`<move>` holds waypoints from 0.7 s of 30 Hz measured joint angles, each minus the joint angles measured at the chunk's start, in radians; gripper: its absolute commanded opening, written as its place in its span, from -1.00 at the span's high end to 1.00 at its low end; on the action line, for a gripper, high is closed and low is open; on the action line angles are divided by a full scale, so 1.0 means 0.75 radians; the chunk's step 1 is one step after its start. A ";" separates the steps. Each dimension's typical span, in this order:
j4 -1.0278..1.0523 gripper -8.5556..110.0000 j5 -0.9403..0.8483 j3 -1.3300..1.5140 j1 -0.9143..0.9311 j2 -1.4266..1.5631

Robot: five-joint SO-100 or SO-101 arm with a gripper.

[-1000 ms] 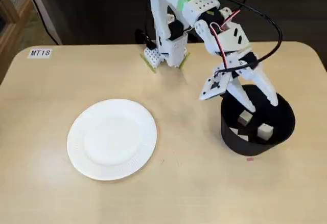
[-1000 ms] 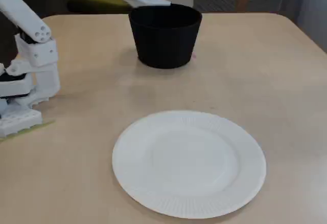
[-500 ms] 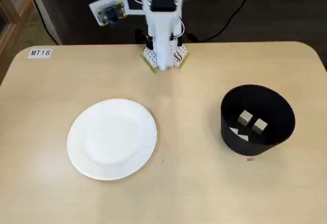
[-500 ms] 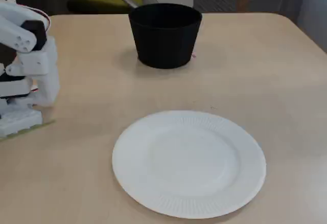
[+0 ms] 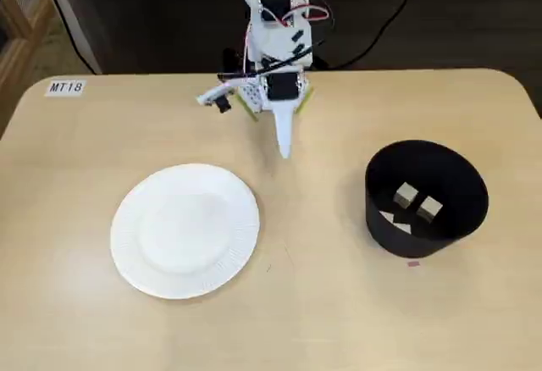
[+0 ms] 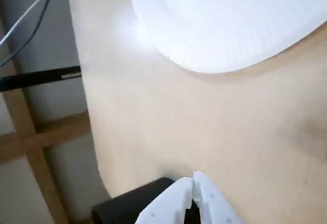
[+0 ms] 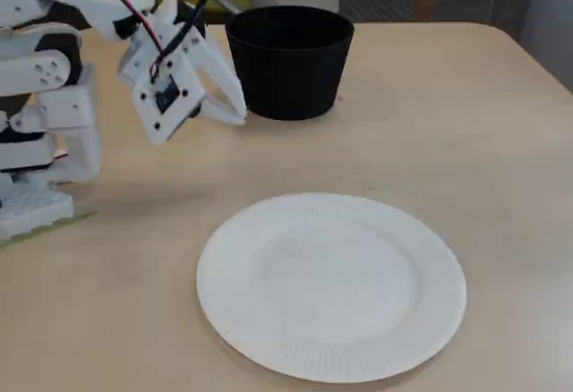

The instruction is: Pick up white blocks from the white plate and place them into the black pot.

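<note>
White two-finger gripper [image 6: 193,183] — jaws clenched, empty, near table's rear edge. Round white ribbed paper plate [image 5: 185,229] lies toward front-left corner, bare. Small cream cubes [image 5: 418,202] — all seen sit inside matte black cylindrical pot [image 5: 426,198], right side. Likely nothing left to fetch.
</note>
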 measured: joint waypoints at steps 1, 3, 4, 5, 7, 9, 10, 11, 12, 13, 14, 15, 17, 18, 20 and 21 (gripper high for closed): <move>-0.004 0.90 -0.006 0.033 -0.004 0.004; -0.010 0.90 -0.014 0.098 -0.020 0.014; -0.018 0.90 -0.018 0.108 -0.020 0.014; -0.027 0.90 -0.018 0.110 -0.020 0.016; -0.043 0.90 -0.018 0.119 0.000 0.016; -0.059 0.90 -0.010 0.129 0.029 0.018; -0.063 0.90 -0.006 0.129 0.043 0.018; -0.065 0.90 -0.006 0.129 0.053 0.018; -0.070 0.90 -0.006 0.129 0.055 0.018; -0.074 0.90 -0.006 0.129 0.055 0.018; -0.076 0.90 -0.010 0.135 0.051 0.020; -0.076 0.89 -0.012 0.137 0.045 0.018; -0.080 0.89 -0.018 0.137 0.037 0.018; -0.080 0.90 -0.018 0.137 0.035 0.018; -0.080 0.90 -0.018 0.137 0.035 0.018; -0.080 0.90 -0.022 0.137 0.035 0.018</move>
